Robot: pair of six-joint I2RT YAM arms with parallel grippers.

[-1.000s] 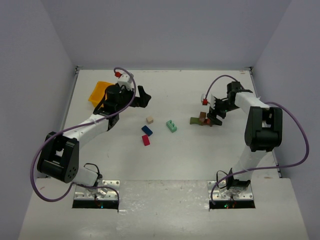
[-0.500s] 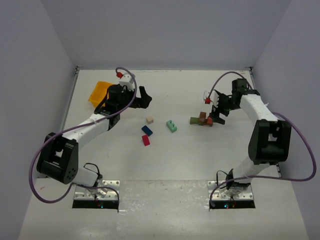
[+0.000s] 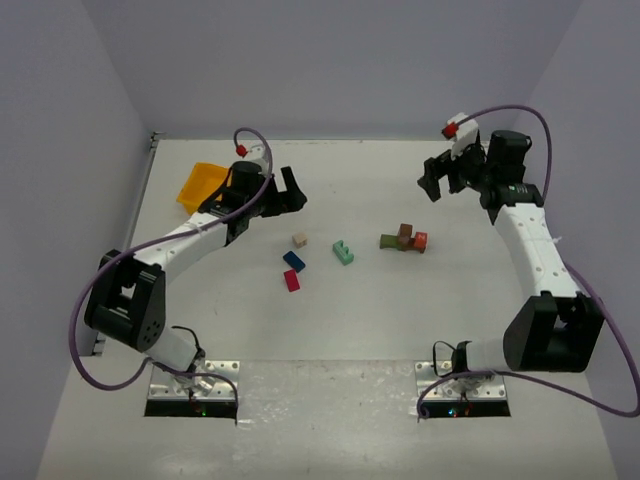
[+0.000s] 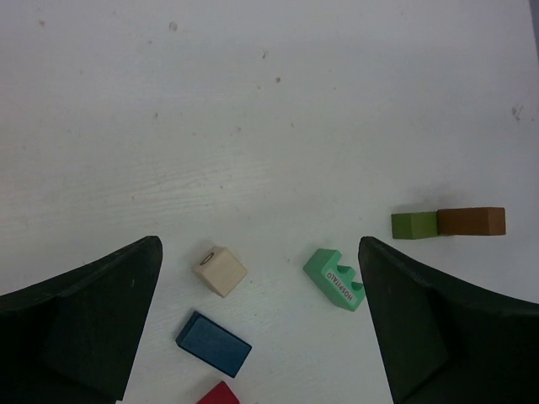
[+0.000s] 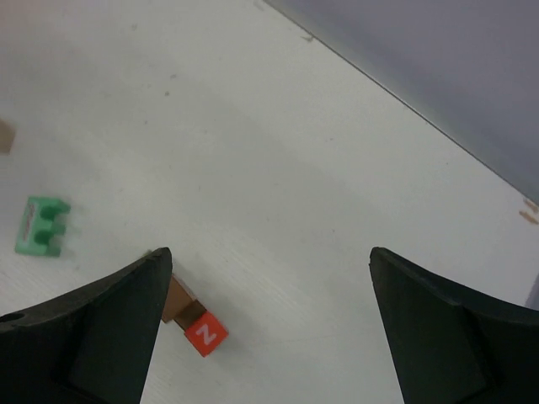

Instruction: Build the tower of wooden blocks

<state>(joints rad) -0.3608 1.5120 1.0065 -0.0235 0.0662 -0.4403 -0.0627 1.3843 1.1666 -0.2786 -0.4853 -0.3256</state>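
Now, right tool (image 3: 437,180): jaws spread wide, empty, raised well apart from the blocks.
left tool (image 3: 289,192): also released and empty, near the yellow tray (image 3: 195,183).
tower start: olive block (image 3: 390,241), brown block (image 3: 405,233) and orange block (image 3: 421,241), touching on the counter (image 3: 400,320).
loose blocks: teal block (image 3: 343,251), tan cube (image 3: 298,239), blue block (image 3: 294,260), red block (image 3: 291,280).
step: probably between placements.
next move: lower onto a loose block, grip it squarely and carry it to the cluster.

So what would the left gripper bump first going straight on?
The left gripper would likely meet the white tabletop between the small tan wooden cube and the notched green wooden block; depth is unclear.
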